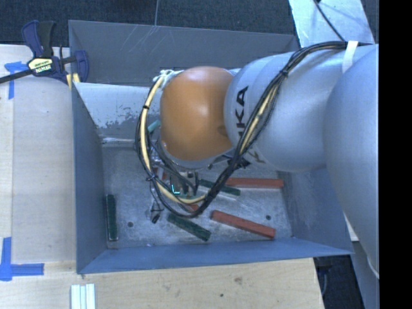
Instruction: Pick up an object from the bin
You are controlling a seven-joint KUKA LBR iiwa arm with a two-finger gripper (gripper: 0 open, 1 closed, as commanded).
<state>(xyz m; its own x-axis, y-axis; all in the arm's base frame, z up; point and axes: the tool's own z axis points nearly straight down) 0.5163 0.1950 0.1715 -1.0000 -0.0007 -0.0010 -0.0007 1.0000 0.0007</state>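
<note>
My gripper (179, 181) is low in the middle of the bin, mostly hidden under the arm's orange cover and cables. Just below it lies a dark green bar (189, 226), slanted on the bin floor. To the right of that bar a reddish-brown bar (243, 224) lies slanted too. A second reddish-brown bar (255, 183) lies level to the gripper's right, with a thin dark green stick (217, 187) beside it, partly under the cables.
Another dark green bar (111, 217) lies upright along the bin's left wall, apart from the others. The arm covers the bin's right and back parts. Bare floor shows between the left bar and the gripper.
</note>
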